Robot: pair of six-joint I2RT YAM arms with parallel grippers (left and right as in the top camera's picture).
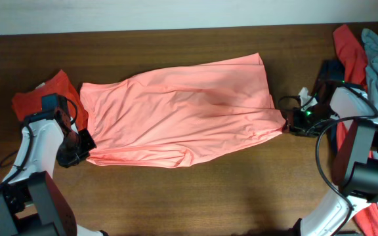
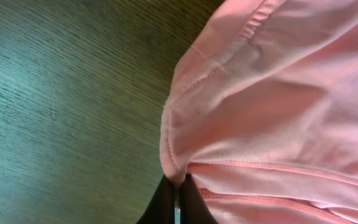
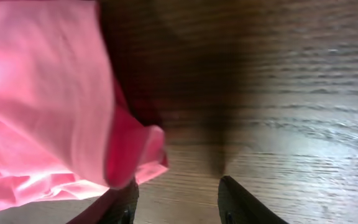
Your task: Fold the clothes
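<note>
While the salmon-pink shirt [image 1: 182,115] lies spread on the middle of the table [image 1: 176,196], the left gripper [image 2: 178,194] pinches its edge, jaws pressed together (at one end); at the opposite end the right gripper [image 3: 179,202] stands with jaws apart, the shirt's corner beside one finger.

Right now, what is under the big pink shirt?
The pink shirt lies spread on the brown wooden table, which shows along its edges. If anything else hides underneath, the cloth covers it, so I cannot tell.
</note>
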